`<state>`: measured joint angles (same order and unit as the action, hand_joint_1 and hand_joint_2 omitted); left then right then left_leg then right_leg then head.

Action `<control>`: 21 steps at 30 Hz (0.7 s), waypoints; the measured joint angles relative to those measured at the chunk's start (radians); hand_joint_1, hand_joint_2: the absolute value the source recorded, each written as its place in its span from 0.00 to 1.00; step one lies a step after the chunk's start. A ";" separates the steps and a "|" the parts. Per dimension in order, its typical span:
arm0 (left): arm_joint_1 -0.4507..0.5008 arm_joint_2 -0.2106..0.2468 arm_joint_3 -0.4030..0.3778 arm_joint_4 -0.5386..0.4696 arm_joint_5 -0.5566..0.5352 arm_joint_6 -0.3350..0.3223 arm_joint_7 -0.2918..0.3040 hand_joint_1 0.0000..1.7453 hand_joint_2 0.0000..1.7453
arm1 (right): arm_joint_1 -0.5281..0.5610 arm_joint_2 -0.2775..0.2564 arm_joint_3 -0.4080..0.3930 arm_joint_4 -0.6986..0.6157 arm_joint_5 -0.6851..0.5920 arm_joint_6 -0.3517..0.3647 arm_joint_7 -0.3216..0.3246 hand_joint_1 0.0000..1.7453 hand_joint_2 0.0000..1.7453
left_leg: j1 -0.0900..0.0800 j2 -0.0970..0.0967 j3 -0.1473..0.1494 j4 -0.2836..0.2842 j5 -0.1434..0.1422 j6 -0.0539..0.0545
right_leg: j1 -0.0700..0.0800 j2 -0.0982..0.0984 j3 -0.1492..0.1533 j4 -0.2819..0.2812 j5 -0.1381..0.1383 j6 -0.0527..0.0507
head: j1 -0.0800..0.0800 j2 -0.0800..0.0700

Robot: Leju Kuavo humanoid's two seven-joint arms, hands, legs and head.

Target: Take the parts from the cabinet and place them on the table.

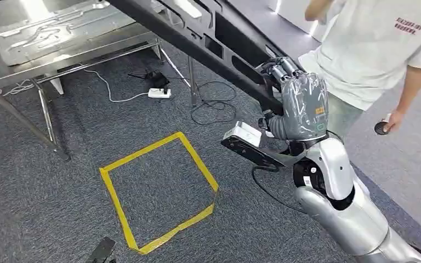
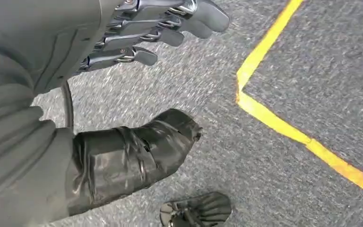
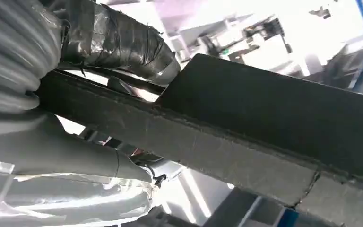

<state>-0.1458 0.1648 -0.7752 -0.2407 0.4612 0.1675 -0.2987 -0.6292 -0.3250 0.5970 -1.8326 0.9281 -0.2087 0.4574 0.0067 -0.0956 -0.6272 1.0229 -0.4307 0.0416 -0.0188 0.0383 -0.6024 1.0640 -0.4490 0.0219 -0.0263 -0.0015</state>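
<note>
Carry step: right hand [image 1: 301, 104] wrapped around the long black part [image 1: 208, 38], left hand [image 2: 137, 33] spread, holding nothing (hanging low). Next, probably swing it onto the metal table [image 1: 11, 71] ahead.

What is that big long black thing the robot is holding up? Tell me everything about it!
The long black part is a deep, dark channel with cut-out slots, looking like stiff moulded board with a rough, slightly cracked edge. It slants across the head view from the upper left down to the right hand, which grips its lower end, thumb on one side and fingers on the other. It is lifted off the floor, above the grey carpet. Its far end runs out of the picture.
</note>
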 joint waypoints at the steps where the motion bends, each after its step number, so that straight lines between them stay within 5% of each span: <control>1: -0.001 0.000 0.000 0.000 0.000 0.000 0.000 0.00 1.00 | -0.004 0.000 0.002 0.000 0.001 0.002 -0.001 1.00 1.00 | 0.000 -0.007 -0.008 0.004 0.000 -0.005 | -0.003 0.043 0.009 -0.013 -0.026 -0.002 | 0.000 0.000; 4: 0.000 0.003 0.000 0.000 0.000 0.000 0.002 0.00 1.00 | -0.008 0.000 0.009 -0.005 0.002 0.006 -0.002 1.00 1.00 | 0.007 -0.038 -0.023 0.001 0.009 -0.027 | 0.009 0.019 0.008 -0.023 -0.017 -0.012 | -0.001 0.000; 6: 0.006 0.003 0.000 0.000 0.000 0.000 0.002 0.00 1.00 | -0.013 0.001 0.012 -0.006 0.002 0.006 -0.002 1.00 1.00 | 0.010 -0.047 -0.029 0.001 0.008 -0.036 | -0.003 -0.006 0.014 -0.039 -0.007 -0.028 | -0.002 0.000; 7: 0.008 0.001 0.000 0.000 -0.001 0.000 0.002 0.00 1.00 | -0.014 0.003 0.014 -0.006 0.002 0.006 -0.002 1.00 1.00 | 0.002 0.019 -0.039 0.028 -0.011 -0.039 | 0.002 -0.015 0.018 -0.043 -0.005 -0.032 | -0.005 0.000; 8: 0.006 0.001 0.000 0.000 0.000 0.000 0.002 0.00 1.00 | -0.016 0.003 0.014 -0.008 0.002 0.006 -0.002 1.00 1.00 | 0.003 0.056 -0.069 0.090 -0.048 -0.042 | 0.005 -0.027 0.018 -0.044 -0.005 -0.038 | -0.012 0.000; 10: 0.001 0.001 0.000 0.000 -0.001 0.000 0.002 0.00 1.00 | -0.014 0.003 0.015 -0.009 0.002 0.008 -0.003 1.00 1.00 | 0.005 0.082 -0.146 0.247 -0.113 -0.047 | 0.010 -0.052 0.018 -0.044 -0.007 -0.042 | -0.012 0.000; 12: 0.003 0.001 0.000 0.000 -0.001 -0.003 0.003 0.00 1.00 | -0.013 0.003 0.021 -0.008 0.002 0.011 -0.003 1.00 1.00 | 0.005 0.085 -0.169 0.293 -0.112 -0.047 | 0.014 -0.075 0.018 -0.043 -0.010 -0.046 | -0.012 0.000; 14: 0.004 0.001 0.000 0.000 -0.001 -0.003 0.005 0.00 1.00 | -0.013 0.003 0.028 -0.009 0.002 0.011 -0.003 1.00 1.00 | 0.004 0.096 -0.099 0.165 -0.040 -0.041 | 0.017 -0.098 0.021 -0.043 -0.014 -0.045 | -0.011 0.000; 15: 0.003 0.002 0.000 0.000 -0.001 -0.003 0.006 0.00 1.00 | -0.013 0.003 0.029 -0.009 0.002 0.013 -0.005 1.00 1.00 | 0.000 0.121 -0.044 0.072 -0.003 -0.034 | 0.018 -0.108 0.026 -0.043 -0.017 -0.044 | -0.011 0.000; 16: 0.001 0.002 0.000 0.000 -0.002 -0.003 0.006 0.00 1.00 | -0.013 0.003 0.029 -0.010 0.003 0.013 -0.006 1.00 1.00 | -0.010 0.172 -0.013 0.010 -0.004 -0.028 | 0.020 -0.117 0.030 -0.043 -0.020 -0.040 | -0.011 0.000; 20: -0.003 0.003 0.000 0.000 -0.002 -0.003 0.008 0.00 1.00 | -0.015 0.006 0.035 -0.014 0.004 0.015 -0.011 1.00 1.00 | -0.021 0.134 -0.010 -0.004 -0.005 -0.013 | 0.028 -0.157 0.036 -0.044 -0.029 -0.024 | -0.008 0.000; 21: -0.001 0.003 0.000 0.000 -0.002 -0.003 0.009 0.00 1.00 | -0.015 0.006 0.036 -0.016 0.004 0.016 -0.011 1.00 1.00 | -0.007 0.122 0.001 -0.016 0.001 -0.005 | 0.031 -0.163 0.031 -0.041 -0.039 -0.016 | -0.010 0.000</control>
<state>-0.1466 0.1682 -0.7755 -0.2407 0.4593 0.1644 -0.2896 -0.6440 -0.3193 0.6332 -1.8486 0.9323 -0.1926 0.4459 -0.0004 0.0263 -0.6258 1.0069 -0.4297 0.0367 0.0125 -0.1242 -0.5709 1.0228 -0.4876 0.0059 -0.0366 -0.0015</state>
